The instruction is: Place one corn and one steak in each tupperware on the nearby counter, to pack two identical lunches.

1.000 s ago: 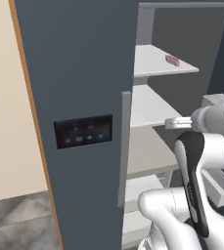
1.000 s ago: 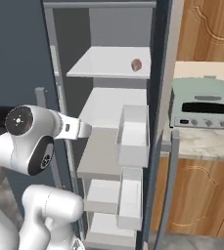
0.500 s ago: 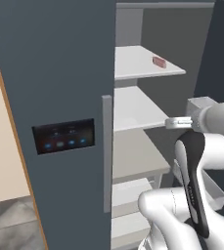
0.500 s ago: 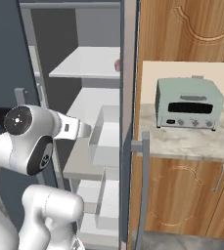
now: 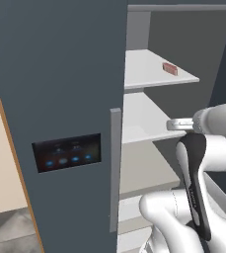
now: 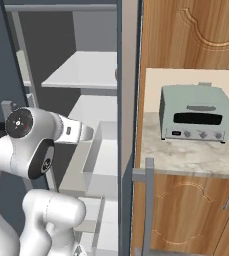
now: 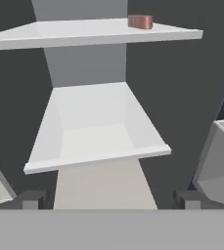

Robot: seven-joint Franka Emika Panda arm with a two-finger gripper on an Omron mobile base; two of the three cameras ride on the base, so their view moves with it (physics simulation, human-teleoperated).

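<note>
Grey fridge door (image 5: pixel 60 113) nearer than before, pincer (image 7: pixel 111 199) spread

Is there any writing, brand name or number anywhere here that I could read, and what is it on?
No readable text anywhere.
Dark control panel on the grey fridge door: pale marks and blue lights, too blurred to read.
Pale-green toaster oven on the beige marbled counter: knobs, no legible label.
</note>
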